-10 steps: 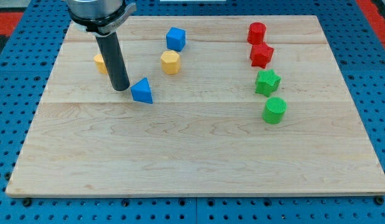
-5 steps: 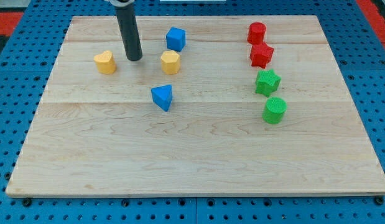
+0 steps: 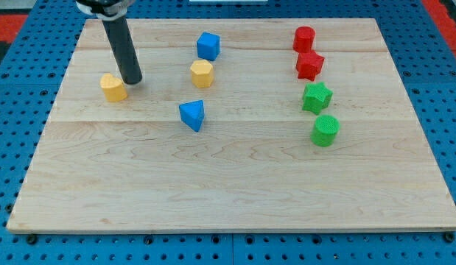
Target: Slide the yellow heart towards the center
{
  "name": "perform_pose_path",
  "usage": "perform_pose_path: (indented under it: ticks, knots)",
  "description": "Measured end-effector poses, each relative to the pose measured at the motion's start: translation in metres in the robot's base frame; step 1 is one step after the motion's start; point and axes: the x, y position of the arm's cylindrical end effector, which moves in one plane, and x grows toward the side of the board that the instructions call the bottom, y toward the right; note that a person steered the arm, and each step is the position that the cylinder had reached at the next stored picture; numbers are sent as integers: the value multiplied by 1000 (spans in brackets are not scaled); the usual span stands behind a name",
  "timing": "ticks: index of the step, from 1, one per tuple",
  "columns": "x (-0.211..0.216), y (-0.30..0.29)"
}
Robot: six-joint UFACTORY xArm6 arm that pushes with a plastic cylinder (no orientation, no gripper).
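Camera view: a pale wooden table point(image 3: 235, 191) seen from above and in front, on a blue pegboard surface point(image 3: 10, 110)
Hand: none shows; the arm ends in a straight dark rod, so open or closed cannot be told
My tip point(image 3: 132, 80): resting on the table near its top left corner, touching or just beside the upper right side of the yellow heart
Yellow heart point(image 3: 113, 87): near the table's left edge, in the upper half, well apart from the middle
Yellow hexagonal block point(image 3: 202, 73): right of my tip, toward the top edge; a blue cube point(image 3: 208, 46) sits just above it
Blue triangular block point(image 3: 192, 115): below the yellow hexagonal block, nearer the table's middle
Right side: a column running down from the top right corner; red cylinder point(image 3: 304, 38), red star point(image 3: 310, 65), green star point(image 3: 316, 97), green cylinder point(image 3: 325, 130)
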Motion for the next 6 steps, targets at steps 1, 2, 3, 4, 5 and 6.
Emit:
perform_pose_path:
  ticks: [1,2,3,4,5,6]
  knots:
    - [-12,-34]
    - [-1,-55]
    - [21,-53]
    - [41,-43]
    - [43,3]
    - [43,49]
